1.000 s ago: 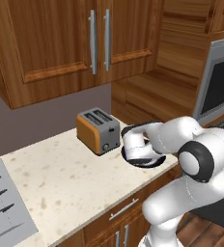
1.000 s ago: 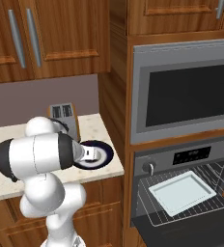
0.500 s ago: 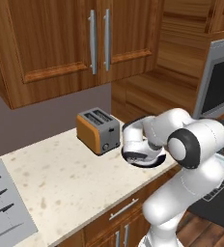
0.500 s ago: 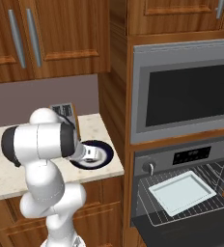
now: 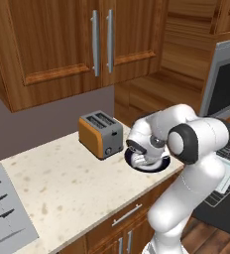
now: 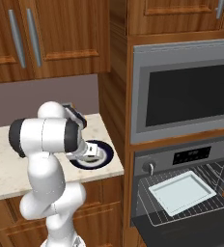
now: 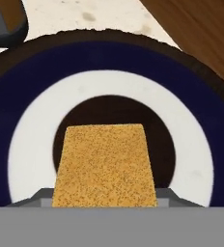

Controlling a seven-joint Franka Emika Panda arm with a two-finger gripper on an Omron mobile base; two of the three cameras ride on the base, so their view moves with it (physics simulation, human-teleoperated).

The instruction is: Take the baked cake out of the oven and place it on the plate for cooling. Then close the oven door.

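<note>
The baked cake [image 7: 104, 164], a tan-golden square block, sits between my fingertips [image 7: 34, 198] right over the dark brown centre of the plate [image 7: 109, 58]; I cannot tell whether it touches the plate. My gripper [image 7: 104, 200] is shut on it. On the counter's right end, the hand hangs low over the plate [image 5: 154, 167], and the gripper [image 5: 142, 158] hides most of it. From the right, the plate [image 6: 103, 153] lies under the gripper [image 6: 88, 152]. The oven [image 6: 191, 157] stands to the right with its oven door [image 6: 181, 231] folded down open.
An orange toaster [image 5: 101, 134] stands just behind and left of the plate. A pale baking tray [image 6: 181, 192] rests on the oven's wire rack. The microwave [image 6: 186, 91] sits above the oven. A wooden wall panel [image 6: 115, 96] borders the counter's right end.
The arm has risen and the hand has tilted over the plate, still carrying the cake. The oven and tray have not changed.
</note>
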